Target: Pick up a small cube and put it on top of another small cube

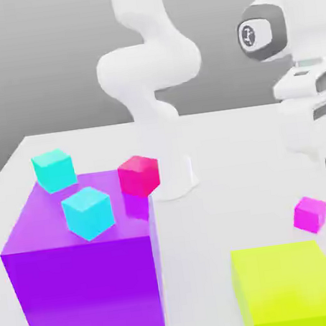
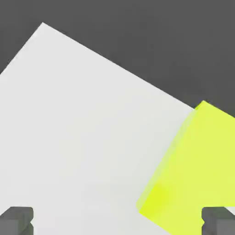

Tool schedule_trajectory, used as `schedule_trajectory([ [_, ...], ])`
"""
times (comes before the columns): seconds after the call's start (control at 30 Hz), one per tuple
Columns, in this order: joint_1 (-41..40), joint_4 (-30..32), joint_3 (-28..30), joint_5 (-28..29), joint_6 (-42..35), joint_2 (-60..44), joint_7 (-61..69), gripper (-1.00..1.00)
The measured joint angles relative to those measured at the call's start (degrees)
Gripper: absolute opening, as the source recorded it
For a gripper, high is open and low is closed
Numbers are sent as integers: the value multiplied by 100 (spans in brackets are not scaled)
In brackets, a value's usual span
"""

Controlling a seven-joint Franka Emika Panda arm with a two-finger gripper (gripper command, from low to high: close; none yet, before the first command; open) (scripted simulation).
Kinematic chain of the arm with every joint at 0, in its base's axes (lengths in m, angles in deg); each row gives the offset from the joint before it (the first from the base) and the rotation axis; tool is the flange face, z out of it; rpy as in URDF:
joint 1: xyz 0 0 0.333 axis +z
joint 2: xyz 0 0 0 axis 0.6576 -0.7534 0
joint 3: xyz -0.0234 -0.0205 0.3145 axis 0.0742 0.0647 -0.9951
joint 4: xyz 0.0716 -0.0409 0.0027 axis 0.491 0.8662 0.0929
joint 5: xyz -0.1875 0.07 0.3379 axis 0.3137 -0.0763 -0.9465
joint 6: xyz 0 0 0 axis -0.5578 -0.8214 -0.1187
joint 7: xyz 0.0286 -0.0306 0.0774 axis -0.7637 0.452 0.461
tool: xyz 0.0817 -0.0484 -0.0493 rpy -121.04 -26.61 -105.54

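Gripper: in the hand view the gripper point(image 2: 117, 222) shows two dark grey fingertips point(image 2: 17, 219), set wide apart with nothing between them, above white table and part of the yellow-green block.
Hand: in the exterior view the white hand point(image 1: 309, 96) hangs high over the table's right side as that view shows it, well above the surface.
Arm: the white arm point(image 1: 149, 66) rises from its round base point(image 1: 177, 182) near the middle of the table and bends overhead toward the hand.
Yellow-green block: a large yellow-green block point(image 2: 193, 170) lies under the hand camera beside one fingertip; in the exterior view it sits at the table's near edge, toward that view's right.
Small magenta cube: the small magenta cube point(image 1: 310, 214) rests on the table just beyond the yellow-green block's far right corner, apart from it, near the table's right edge in the exterior view, below the hand.
Small crimson cube: a small crimson cube point(image 1: 139, 175) stands by the far right corner of the purple block's top, next to the arm's base.
Purple block: a large purple block point(image 1: 87, 277) fills the table's near left part in the exterior view.
Cyan cubes: one cyan cube point(image 1: 88, 213) sits on the purple block's top; a second cyan cube point(image 1: 54, 170) stands at that block's far left corner.
Table: the white table point(image 1: 201, 262) carries everything.
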Motion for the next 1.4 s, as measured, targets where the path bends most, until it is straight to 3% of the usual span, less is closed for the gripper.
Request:
schedule_trajectory([
  [0.17, 627, 451, -170, 984, 615, -1027, -780, 0],
  [0.37, 1560, 252, 1030, 2309, 1556, -2282, -1776, 0],
  [0.4, 1673, 228, 1160, 2388, 1649, -2396, -1840, -100],
  [0.63, 1667, 232, 1151, 2389, 1640, -2380, -1842, -100],
  [0.83, 1182, 478, 375, 1132, 778, -1249, -900, -100],
  [0.97, 767, 420, 695, 529, -93, -390, 349, -100],
  [1.13, 344, 252, 1422, 484, -1276, 641, 1757, -100],
  [1.4, -610, -25, 2656, 1007, -3165, 2255, 3623, -100],
])
